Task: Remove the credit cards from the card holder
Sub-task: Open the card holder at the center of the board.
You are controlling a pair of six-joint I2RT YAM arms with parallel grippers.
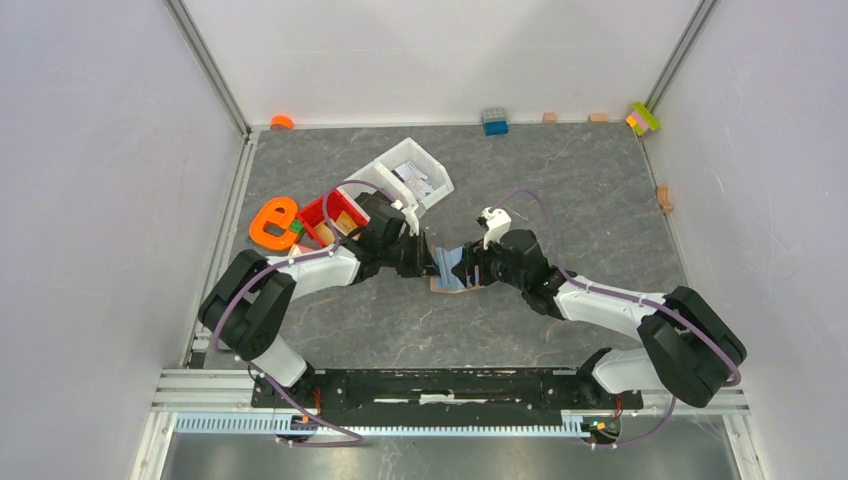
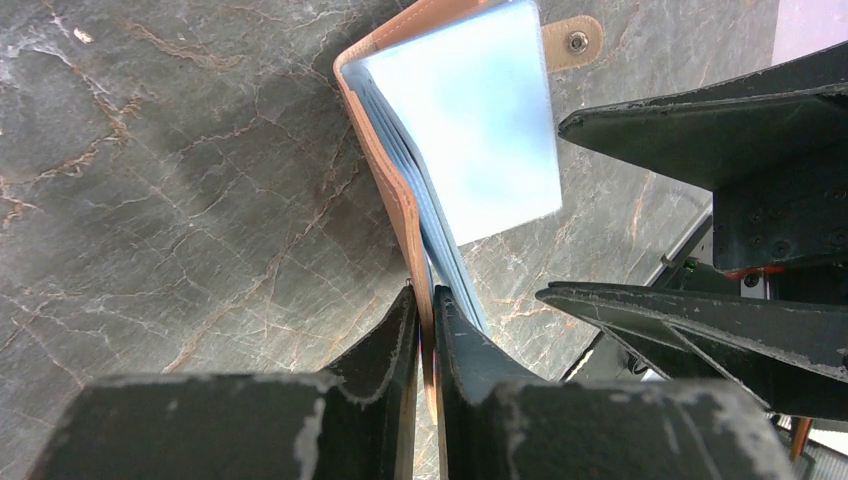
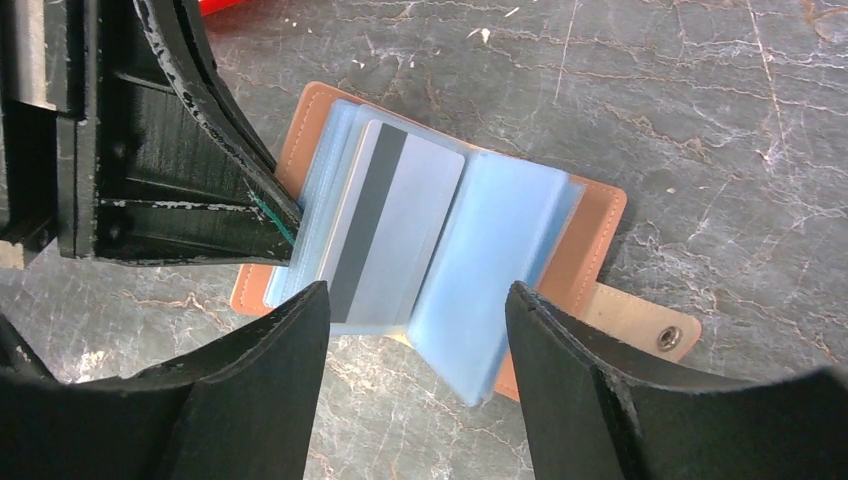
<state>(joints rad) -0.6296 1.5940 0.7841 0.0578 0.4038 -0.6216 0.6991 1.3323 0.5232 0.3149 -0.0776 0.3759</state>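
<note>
- The left fingers (image 2: 410, 330) were clamped together on the brown cover edge of the open card holder (image 3: 598, 215).
- The right fingers (image 3: 295, 340) stood wide apart, gripping nothing, straddling a grey-blue card (image 3: 395, 225) that lay in the holder between them.

Left arm (image 1: 320, 270), right arm (image 1: 600, 300): white links, black joints, purple cables (image 1: 530, 194). Left hand (image 2: 425, 292), right hand (image 3: 417, 290): black, edges scuffed grey.

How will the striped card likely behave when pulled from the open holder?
The card looks flat and thin, so probably stiff and light. Its smooth face may slip. The clear sleeves look floppy and could drag along. Left fingers pinch the holder.
</note>
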